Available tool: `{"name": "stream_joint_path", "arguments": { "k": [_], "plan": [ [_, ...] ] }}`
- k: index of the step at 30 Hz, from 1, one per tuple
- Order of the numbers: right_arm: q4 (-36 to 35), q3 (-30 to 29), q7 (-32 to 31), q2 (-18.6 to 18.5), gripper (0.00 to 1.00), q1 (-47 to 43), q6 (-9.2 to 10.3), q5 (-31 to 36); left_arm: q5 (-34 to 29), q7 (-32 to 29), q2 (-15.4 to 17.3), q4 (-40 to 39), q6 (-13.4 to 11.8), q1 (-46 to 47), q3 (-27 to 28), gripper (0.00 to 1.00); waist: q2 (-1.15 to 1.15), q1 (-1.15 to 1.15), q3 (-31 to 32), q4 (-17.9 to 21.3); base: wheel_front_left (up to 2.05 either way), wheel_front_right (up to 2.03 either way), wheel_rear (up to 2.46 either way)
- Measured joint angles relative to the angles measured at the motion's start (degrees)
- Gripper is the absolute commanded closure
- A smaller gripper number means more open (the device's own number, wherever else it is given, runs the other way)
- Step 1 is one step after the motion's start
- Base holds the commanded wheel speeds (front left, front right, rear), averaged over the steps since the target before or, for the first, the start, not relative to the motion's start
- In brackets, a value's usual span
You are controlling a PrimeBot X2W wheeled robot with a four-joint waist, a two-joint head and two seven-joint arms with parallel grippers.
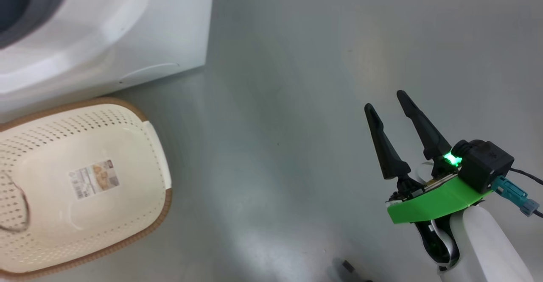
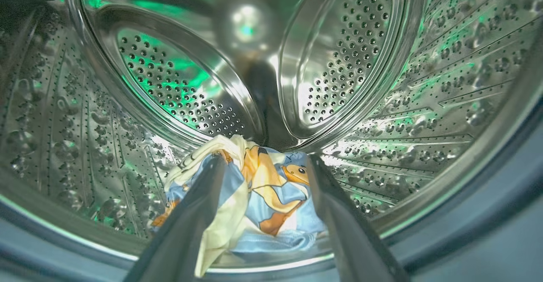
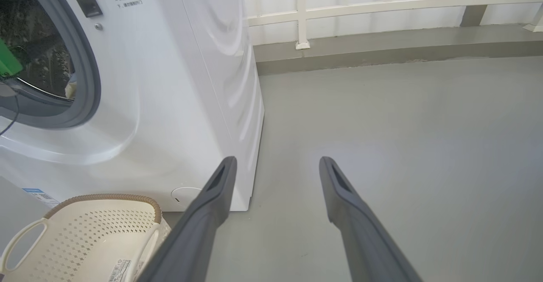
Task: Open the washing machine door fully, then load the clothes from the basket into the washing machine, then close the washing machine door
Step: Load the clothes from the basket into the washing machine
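Observation:
My left gripper (image 2: 267, 160) is inside the perforated steel drum (image 2: 360, 40) of the washing machine (image 1: 161, 27), fingers spread wide, open. The clothes (image 2: 271, 201), light blue with orange-brown bears and a cream piece, lie bunched on the drum floor just past the fingertips. On the floor by the machine's front stands the cream basket (image 1: 51, 146), bare inside apart from its label sticker. My right gripper (image 1: 384, 99) hangs open over the grey floor, right of the basket, with nothing in it. The right wrist view shows the washing machine (image 3: 169, 82), its grey gasket (image 3: 91, 82) and the basket (image 3: 93, 231). The washing machine door is out of view.
A green part of my left arm (image 3: 6, 61) sits in the machine's opening. Grey floor (image 1: 297, 104) stretches to the machine's right. A white railing (image 3: 382, 6) on a raised kerb runs along the back. A small dark object (image 1: 348, 267) lies on the floor near my base.

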State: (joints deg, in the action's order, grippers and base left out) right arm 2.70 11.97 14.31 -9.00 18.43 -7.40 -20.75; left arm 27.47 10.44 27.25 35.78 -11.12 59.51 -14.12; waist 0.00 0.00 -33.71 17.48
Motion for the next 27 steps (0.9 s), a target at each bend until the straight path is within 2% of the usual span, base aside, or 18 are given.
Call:
{"name": "stream_joint_path", "arguments": {
  "k": [11, 18, 23, 27],
  "plan": [
    [-0.10, -2.11, 0.00, -0.44, 0.00, -3.14, 0.00, 1.02, 0.99, 2.31, -1.58, -25.70, -10.03, -27.93, 1.52, 0.00, 0.00, 0.00, 5.01, -2.92, 0.00, 0.00, 0.00],
    [0.22, -3.20, 0.00, -1.12, 0.00, -6.33, 0.00, 2.98, 1.33, 3.31, -3.35, -34.52, -12.61, -41.96, 1.31, 0.00, 0.00, 0.00, 8.76, -5.02, 0.00, 0.00, 0.00],
    [1.03, -3.80, 0.00, -1.54, 0.00, -8.60, 0.00, 3.23, 0.93, 3.34, -5.10, -36.88, -13.88, -48.77, -0.52, 0.00, 0.00, 0.00, 12.06, -6.36, 0.00, 0.00, 0.00],
    [1.48, -4.37, 0.00, -1.52, 0.00, -10.90, 0.00, 4.03, 0.93, 3.49, -6.11, -37.41, -13.90, -52.78, -1.49, 0.00, 0.00, 0.00, 14.98, -7.38, 0.00, 0.00, 0.00]
  ]
}}
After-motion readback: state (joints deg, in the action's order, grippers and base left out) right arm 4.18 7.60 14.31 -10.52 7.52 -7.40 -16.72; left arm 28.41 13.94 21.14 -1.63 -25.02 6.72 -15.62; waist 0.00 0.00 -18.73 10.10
